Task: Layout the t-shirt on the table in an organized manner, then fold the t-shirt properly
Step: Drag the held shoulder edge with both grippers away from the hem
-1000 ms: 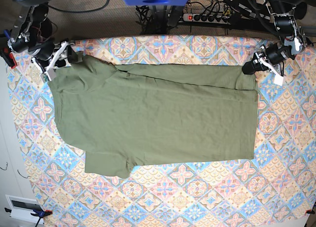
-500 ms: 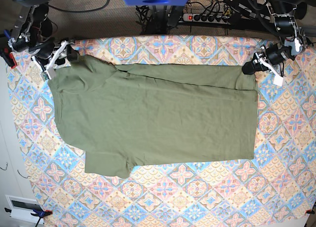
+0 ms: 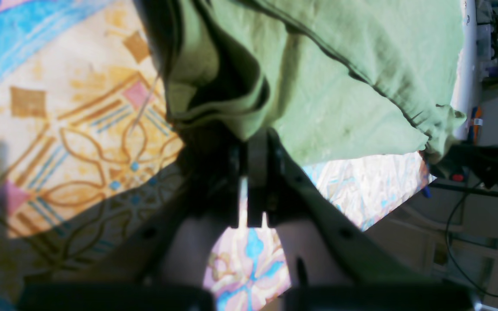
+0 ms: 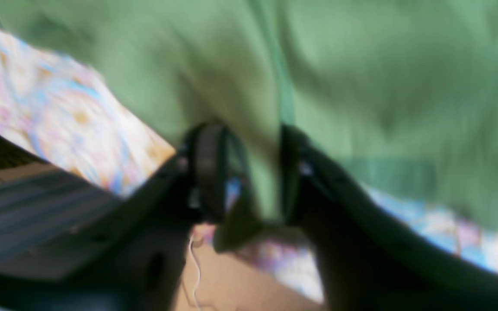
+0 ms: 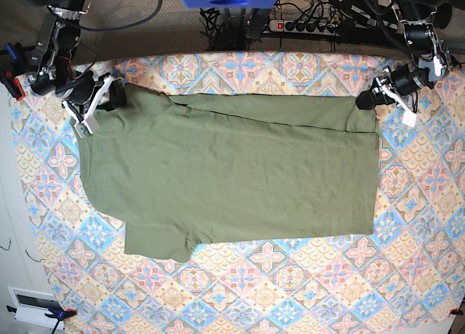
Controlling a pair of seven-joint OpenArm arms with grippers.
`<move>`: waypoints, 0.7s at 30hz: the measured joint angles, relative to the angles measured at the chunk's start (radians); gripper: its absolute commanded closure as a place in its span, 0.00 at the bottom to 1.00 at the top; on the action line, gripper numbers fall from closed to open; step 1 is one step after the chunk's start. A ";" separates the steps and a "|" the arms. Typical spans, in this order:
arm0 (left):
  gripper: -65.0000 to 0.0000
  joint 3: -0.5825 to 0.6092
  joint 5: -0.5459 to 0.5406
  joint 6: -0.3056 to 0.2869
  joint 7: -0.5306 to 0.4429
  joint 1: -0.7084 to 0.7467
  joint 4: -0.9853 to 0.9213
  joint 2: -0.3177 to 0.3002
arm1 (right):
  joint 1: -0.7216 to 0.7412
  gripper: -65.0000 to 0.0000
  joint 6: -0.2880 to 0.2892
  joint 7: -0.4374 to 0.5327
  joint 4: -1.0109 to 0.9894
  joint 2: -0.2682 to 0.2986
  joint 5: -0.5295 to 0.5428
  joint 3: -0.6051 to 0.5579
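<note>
T-shirt (image 5: 232, 174) flat on table (image 5: 290, 290). Left gripper (image 3: 255, 142) pinches its hem corner, seen at the left wrist; right gripper (image 4: 249, 172) jaws narrow around cloth at the blurred right wrist.

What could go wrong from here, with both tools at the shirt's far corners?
1. The right tool has cloth between its fingers, but the wrist view is blurred; the grip may be shallow and slip when pulled.
2. The left tool is shut on a bunched corner of the t-shirt; lifting could carry several layers and leave a crease.
3. Both corners sit near the table far edge, so an uneven pull might skew the shirt.
</note>
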 measured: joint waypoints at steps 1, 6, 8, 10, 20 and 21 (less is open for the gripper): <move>1.00 0.000 0.000 0.000 0.000 0.000 0.000 0.000 | -0.003 0.94 0.000 -0.004 0.000 0.000 0.000 0.000; 1.00 0.003 0.000 0.000 0.000 0.000 0.000 -0.007 | -0.013 0.95 0.000 -0.022 0.034 0.001 0.001 0.022; 1.00 0.003 0.000 0.000 0.000 0.000 0.000 -0.007 | -0.005 0.95 0.000 -0.008 0.056 0.003 0.018 0.058; 1.00 0.003 0.000 0.000 0.001 0.000 0.000 -0.007 | 0.013 0.95 0.000 -0.017 0.059 0.009 0.027 0.085; 1.00 0.005 -0.004 0.000 0.003 0.000 0.000 -0.007 | 0.212 0.95 0.000 -0.021 0.050 0.008 0.046 0.084; 1.00 0.005 -0.003 0.000 0.002 0.000 0.000 -0.008 | 0.208 0.95 0.000 -0.027 0.042 0.008 0.043 0.084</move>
